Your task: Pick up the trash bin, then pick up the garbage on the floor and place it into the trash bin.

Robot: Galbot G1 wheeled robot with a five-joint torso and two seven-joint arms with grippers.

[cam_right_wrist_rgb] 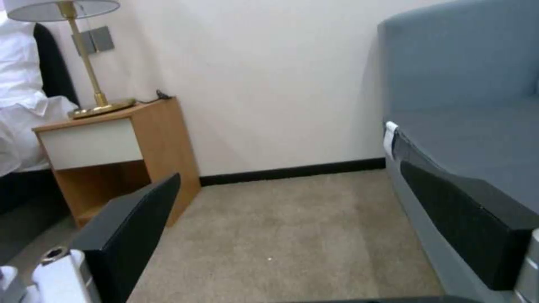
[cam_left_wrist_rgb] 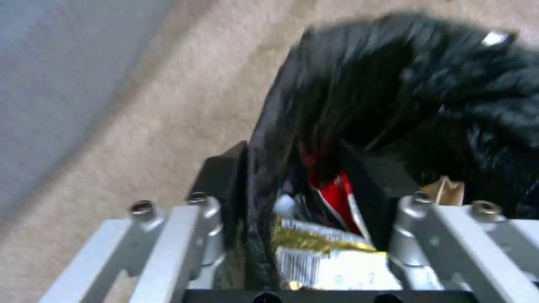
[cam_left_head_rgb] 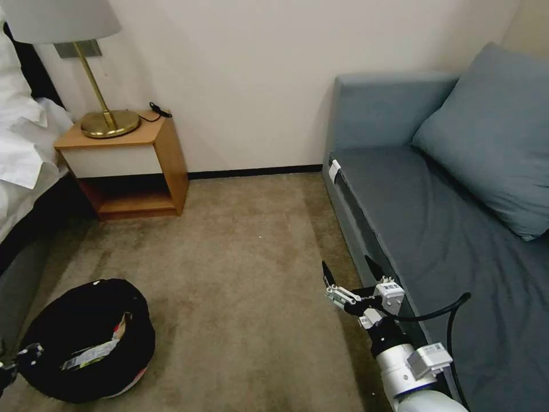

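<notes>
Head view: one trash bin (cam_left_head_rgb: 86,340) (wrappers inside).

The trash bin (cam_left_head_rgb: 86,337) is sitting on the carpet (cam_left_head_rgb: 240,257) at the bed's (cam_left_head_rgb: 23,171) foot, wrappers (cam_left_head_rgb: 97,350) lying inside; the nightstand (cam_left_head_rgb: 123,166) is standing behind it, the sofa (cam_left_head_rgb: 446,229) lying right.

The place is a bedroom, of a home or a hotel. A bed (cam_left_head_rgb: 20,143) with white linen stands at the left, and just beside it a wooden nightstand (cam_left_head_rgb: 128,166) carries a brass lamp (cam_left_head_rgb: 86,68) with a pale shade, under a switch plate (cam_left_head_rgb: 79,49) on the cream wall (cam_left_head_rgb: 246,74). Opposite, a grey-blue sofa (cam_left_head_rgb: 434,229) with a matching cushion (cam_left_head_rgb: 492,137) stands against the same wall, and beige carpet (cam_left_head_rgb: 240,257) covers the floor between, edged by a dark skirting (cam_left_head_rgb: 251,170).
</notes>
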